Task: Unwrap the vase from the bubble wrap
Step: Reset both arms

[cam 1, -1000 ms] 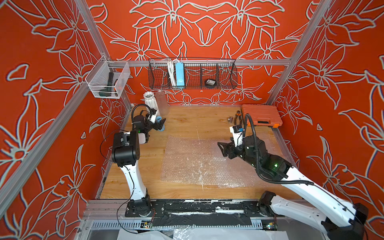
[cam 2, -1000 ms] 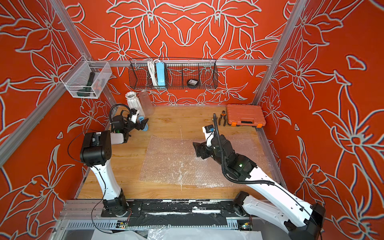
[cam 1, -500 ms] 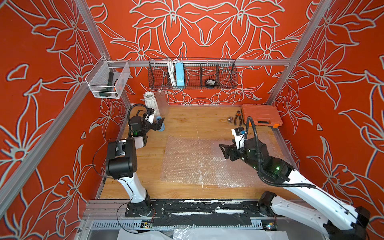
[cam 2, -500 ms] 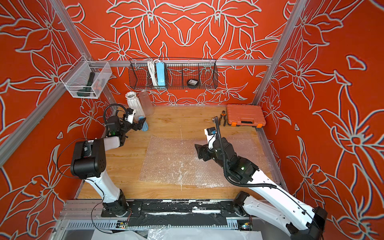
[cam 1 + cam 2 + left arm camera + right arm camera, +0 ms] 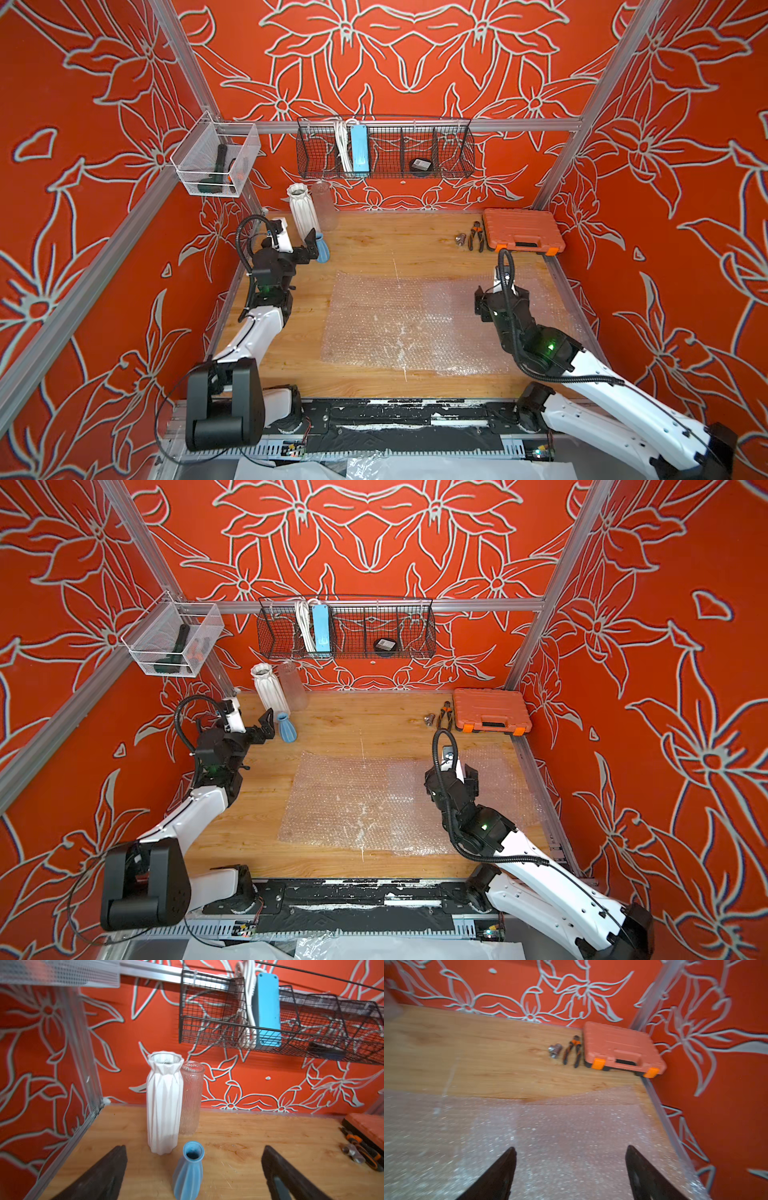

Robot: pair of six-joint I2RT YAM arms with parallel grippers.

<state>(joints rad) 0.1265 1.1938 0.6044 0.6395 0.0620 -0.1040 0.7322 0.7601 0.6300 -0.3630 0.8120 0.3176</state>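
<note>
Bubble wrap [image 5: 395, 324] lies flat, long axis running left-right; both jaws spread, empty.

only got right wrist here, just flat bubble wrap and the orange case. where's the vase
Observer: The blue vase stands upright and bare at the far left, off the bubble wrap.
Operator: is anything holding it
Observer: No. The left gripper is open, with its jaws apart but raised and back from the vase, not touching it.
Operator: what else is over there
Observer: A tall white vase and a clear glass vase stand side by side just behind it, by the back wall.
</note>
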